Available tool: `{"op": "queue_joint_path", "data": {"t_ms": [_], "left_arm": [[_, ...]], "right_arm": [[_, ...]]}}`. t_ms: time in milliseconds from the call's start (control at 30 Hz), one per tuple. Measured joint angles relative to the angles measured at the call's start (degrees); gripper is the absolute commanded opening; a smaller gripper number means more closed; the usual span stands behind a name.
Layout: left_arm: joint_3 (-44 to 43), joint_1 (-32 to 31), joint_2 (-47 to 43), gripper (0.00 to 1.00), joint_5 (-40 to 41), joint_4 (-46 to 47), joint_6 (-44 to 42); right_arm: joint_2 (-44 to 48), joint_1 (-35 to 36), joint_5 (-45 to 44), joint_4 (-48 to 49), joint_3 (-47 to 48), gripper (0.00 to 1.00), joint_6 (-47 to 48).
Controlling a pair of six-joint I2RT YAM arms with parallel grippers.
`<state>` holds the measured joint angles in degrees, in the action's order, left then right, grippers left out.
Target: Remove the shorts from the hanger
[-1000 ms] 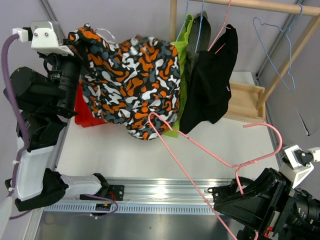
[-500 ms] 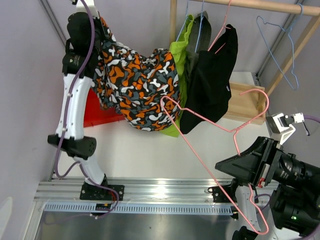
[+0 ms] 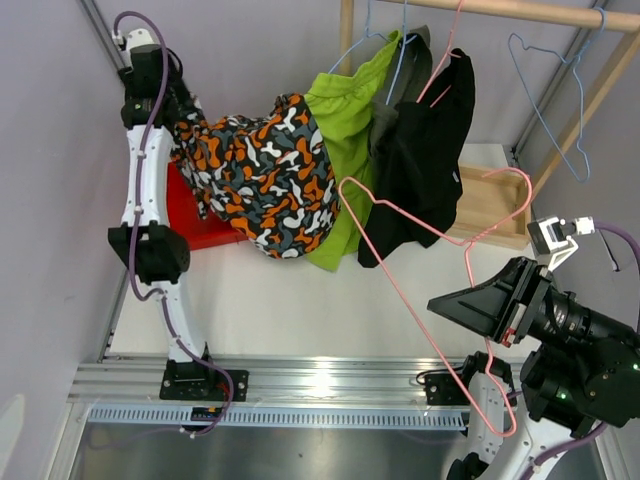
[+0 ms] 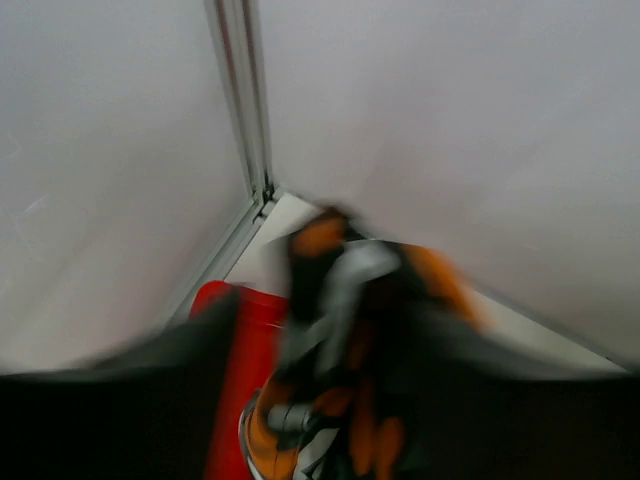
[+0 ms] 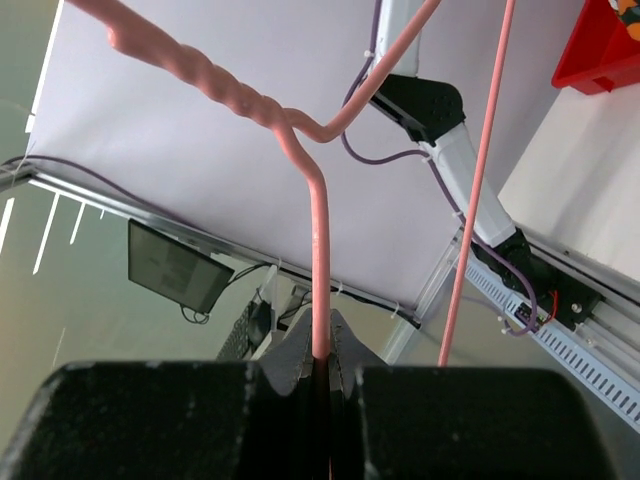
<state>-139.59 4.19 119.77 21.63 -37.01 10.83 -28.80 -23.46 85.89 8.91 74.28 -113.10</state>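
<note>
Top external view: the orange patterned shorts (image 3: 262, 180) (image 3: 182, 118) are bunched at the left gripper, over a red bin (image 3: 188, 225). That gripper is spread. The pink hanger (image 5: 318, 250) is bare and pinched in the right gripper (image 5: 320, 358). Green shorts (image 3: 345, 130) and black shorts (image 3: 430, 150) are hung on the rail (image 3: 500, 10).

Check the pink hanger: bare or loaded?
Bare: the hanger, held by the right gripper, is all exposed wire, no fabric on it.
</note>
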Motion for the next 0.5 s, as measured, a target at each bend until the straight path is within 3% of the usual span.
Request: {"op": "queue_joint_path", "data": {"t_ms": [33, 300, 500], "left_arm": [[-0.07, -0.04, 0.81, 0.99, 1.11, -0.46, 0.9], [3.48, 1.88, 5.31, 0.99, 6.84, -5.99, 6.19], [12.39, 10.95, 5.14, 0.99, -2.67, -7.02, 10.86]], "right_arm": [[0.24, -0.17, 0.0, 0.39, 0.0, 0.0, -0.31], [0.66, -2.21, 0.2, -0.96, 4.72, 0.0, 0.76], [0.66, -2.43, 0.24, -2.21, 8.28, 0.0, 2.54]]}}
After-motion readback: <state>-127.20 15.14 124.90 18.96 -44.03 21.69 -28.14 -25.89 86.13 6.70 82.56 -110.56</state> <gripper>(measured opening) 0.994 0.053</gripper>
